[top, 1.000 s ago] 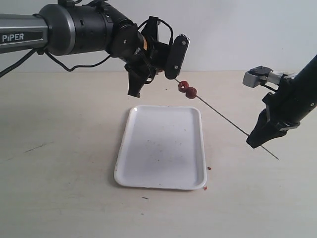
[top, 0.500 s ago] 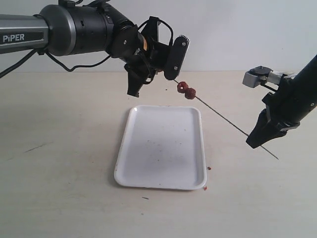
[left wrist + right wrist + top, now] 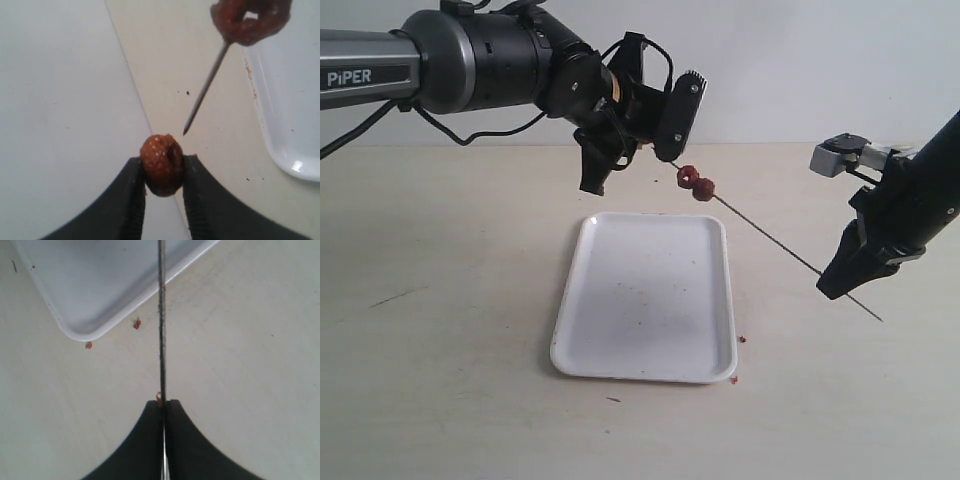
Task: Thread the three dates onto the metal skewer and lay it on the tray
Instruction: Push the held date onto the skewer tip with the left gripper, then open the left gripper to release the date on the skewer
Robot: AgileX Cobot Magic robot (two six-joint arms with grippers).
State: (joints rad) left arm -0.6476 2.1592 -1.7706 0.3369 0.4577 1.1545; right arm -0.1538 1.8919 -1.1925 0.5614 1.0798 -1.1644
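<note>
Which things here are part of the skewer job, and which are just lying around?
Job: two dates on the metal skewer; third date in the left gripper; right gripper gripping the skewer; tray.
Lying about: reddish crumbs on the table beside the tray.

Entry: one legible marking was recorded. The word "PiPER", in white letters with a lower-case i, stood on the dark band of the grey sleeve of the left arm (image 3: 360, 72), at the upper left of the exterior frame, close to the left edge. The letters ran level along the link. The small grey module (image 3: 840, 157) on the right arm, at the right of the same frame, was too small to read. Neither wrist frame gave readable characters.
</note>
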